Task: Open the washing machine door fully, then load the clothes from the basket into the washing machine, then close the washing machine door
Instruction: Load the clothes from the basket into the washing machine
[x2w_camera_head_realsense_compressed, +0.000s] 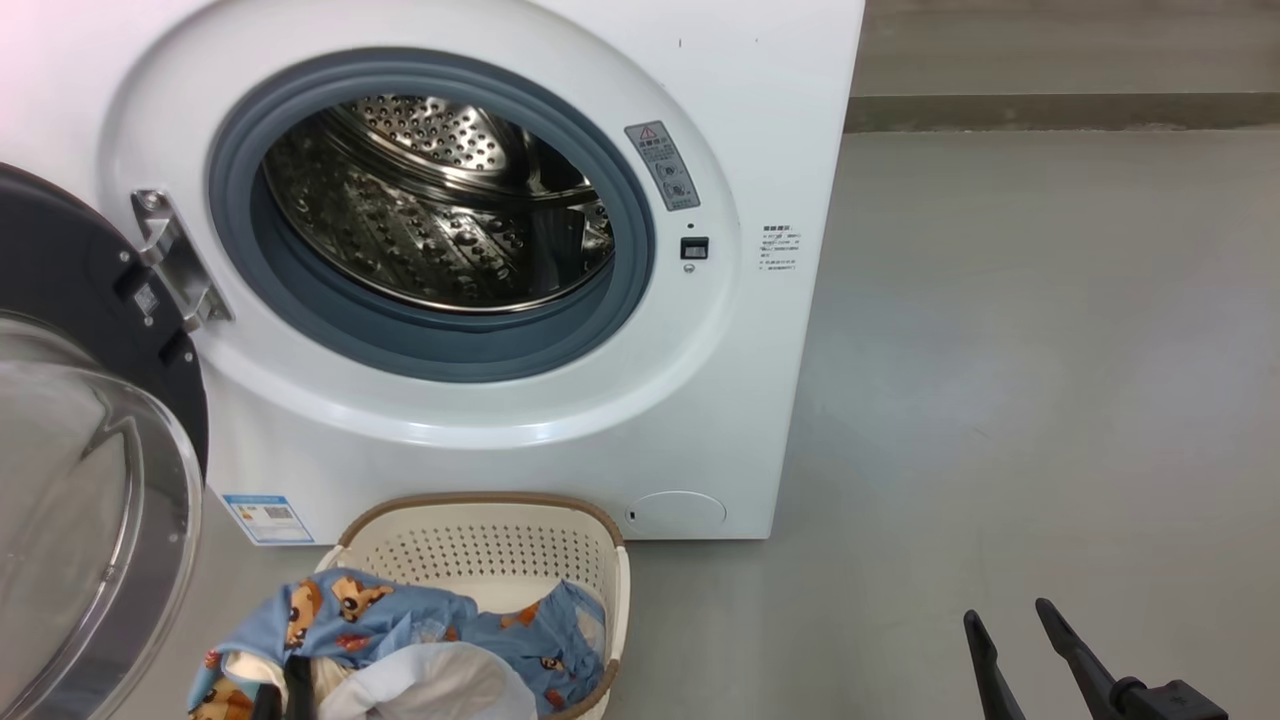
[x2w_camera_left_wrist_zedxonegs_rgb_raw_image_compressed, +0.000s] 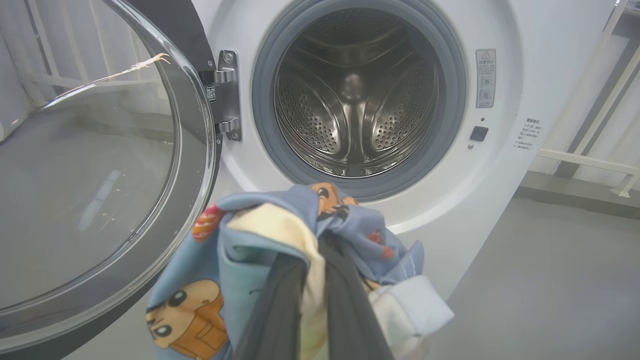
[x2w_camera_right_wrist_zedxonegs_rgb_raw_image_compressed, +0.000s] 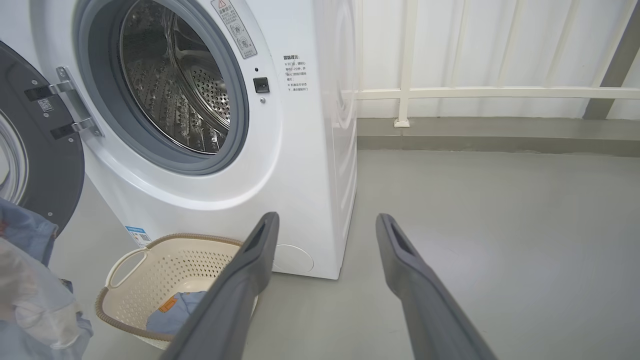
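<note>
Grey floor (x2w_camera_head_realsense_compressed: 1000, 350) and a pale railed wall frame the work. The left gripper (x2w_camera_left_wrist_zedxonegs_rgb_raw_image_compressed: 316, 280) is clamped tight on the clothes (x2w_camera_left_wrist_zedxonegs_rgb_raw_image_compressed: 250, 235), its dark fingers buried in a bunch of light-blue printed fabric, with a white garment hanging on the bundle's right side. The bundle is raised over the near left rim of the basket (x2w_camera_head_realsense_compressed: 480, 545), which stands on the floor just before the washing machine (x2w_camera_head_realsense_compressed: 780, 100); in the right wrist view a blue piece lies at the basket's bottom. The washing machine door (x2w_camera_head_realsense_compressed: 60, 270) is swung wide to the left on its hinge, and the drum (x2w_camera_head_realsense_compressed: 440, 210) looks bare. The right gripper (x2w_camera_right_wrist_zedxonegs_rgb_raw_image_compressed: 326, 220) hangs spread wide and holds nothing, over bare floor well right of the basket. Loading looks to be the step in hand: next the bundle must be carried forward over the gasket lip and released deep inside, with trailing cloth kept off the door's edge.
</note>
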